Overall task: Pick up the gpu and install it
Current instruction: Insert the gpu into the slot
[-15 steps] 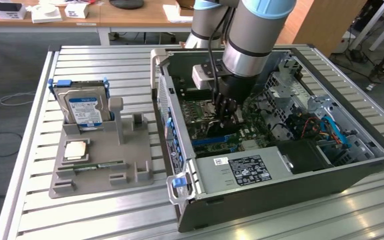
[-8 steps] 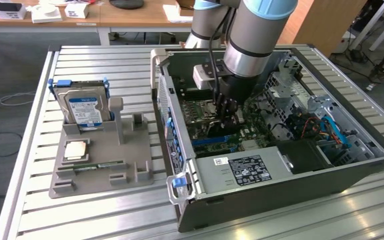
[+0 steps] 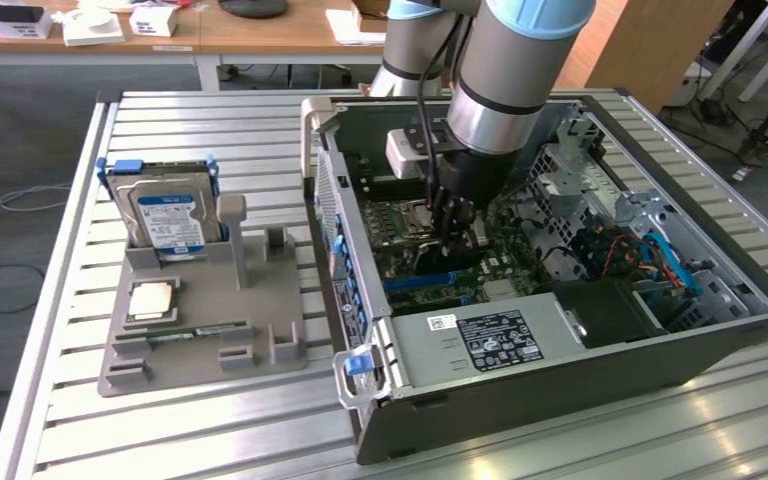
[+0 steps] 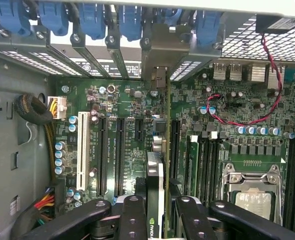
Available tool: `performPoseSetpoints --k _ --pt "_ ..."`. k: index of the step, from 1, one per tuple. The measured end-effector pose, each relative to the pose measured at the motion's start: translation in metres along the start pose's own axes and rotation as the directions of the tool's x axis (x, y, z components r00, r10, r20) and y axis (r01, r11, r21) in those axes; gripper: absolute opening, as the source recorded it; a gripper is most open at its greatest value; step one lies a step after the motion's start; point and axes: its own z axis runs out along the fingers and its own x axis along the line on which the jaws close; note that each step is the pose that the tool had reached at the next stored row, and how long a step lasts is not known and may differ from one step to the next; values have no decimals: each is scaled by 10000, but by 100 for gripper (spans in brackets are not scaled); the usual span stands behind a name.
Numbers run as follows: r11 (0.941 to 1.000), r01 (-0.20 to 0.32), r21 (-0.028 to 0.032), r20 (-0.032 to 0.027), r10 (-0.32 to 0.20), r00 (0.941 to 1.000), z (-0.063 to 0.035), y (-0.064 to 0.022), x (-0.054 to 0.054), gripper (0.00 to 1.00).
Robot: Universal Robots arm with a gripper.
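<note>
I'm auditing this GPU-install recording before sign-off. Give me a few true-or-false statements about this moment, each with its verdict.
1. The gripper holds the gpu edge-on over the motherboard. True.
2. The hard drive lies flat inside the computer case. False: it stands upright in the gray holder on the table, at the exterior view's left.
3. A green RAM stick lies in the gray holder. True.
4. The computer case is closed. False: its side is open and the motherboard is exposed.
</note>
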Motion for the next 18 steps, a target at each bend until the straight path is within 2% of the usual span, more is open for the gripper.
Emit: performPoseSetpoints --k 18 --pt "10000 -1 3 4 1 10000 21 15 0 27"
